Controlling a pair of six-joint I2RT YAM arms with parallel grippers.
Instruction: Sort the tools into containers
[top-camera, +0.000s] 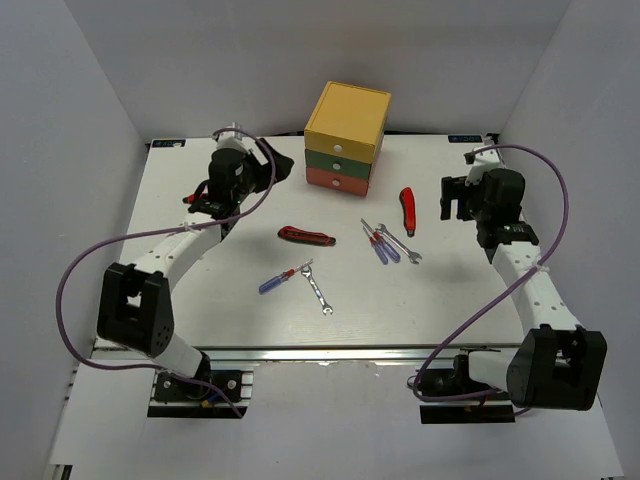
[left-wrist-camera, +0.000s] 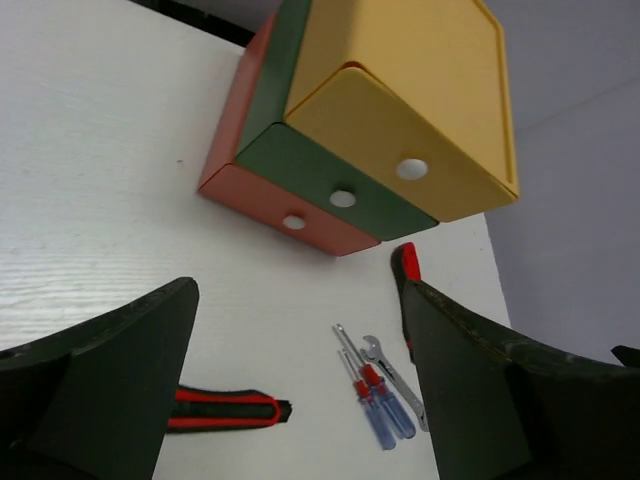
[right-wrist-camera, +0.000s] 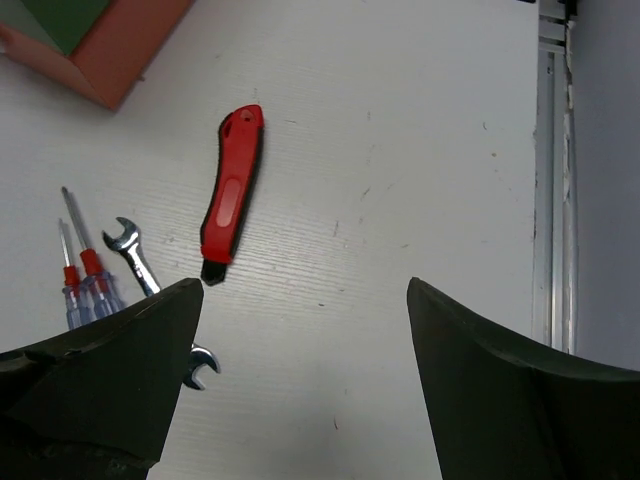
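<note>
The three stacked drawers (top-camera: 345, 135) stand at the back middle, yellow over green over orange-red, all shut; they also show in the left wrist view (left-wrist-camera: 420, 110). A red-and-black knife (top-camera: 306, 236) (left-wrist-camera: 225, 410) lies left of centre. A second red knife (top-camera: 407, 210) (right-wrist-camera: 232, 195) lies to the right. Two blue-handled screwdrivers (top-camera: 380, 243) (left-wrist-camera: 385, 405) and a silver wrench (top-camera: 400, 243) (right-wrist-camera: 135, 255) lie together. Another blue screwdriver (top-camera: 278, 279) and a wrench (top-camera: 317, 287) lie nearer the front. My left gripper (top-camera: 262, 163) (left-wrist-camera: 300, 300) is open and empty, left of the drawers. My right gripper (top-camera: 455, 195) (right-wrist-camera: 305, 290) is open and empty, right of the red knife.
White walls enclose the table on the left, back and right. A metal rail (right-wrist-camera: 555, 150) runs along the table's right edge. Purple cables (top-camera: 75, 270) loop from both arms beside the table.
</note>
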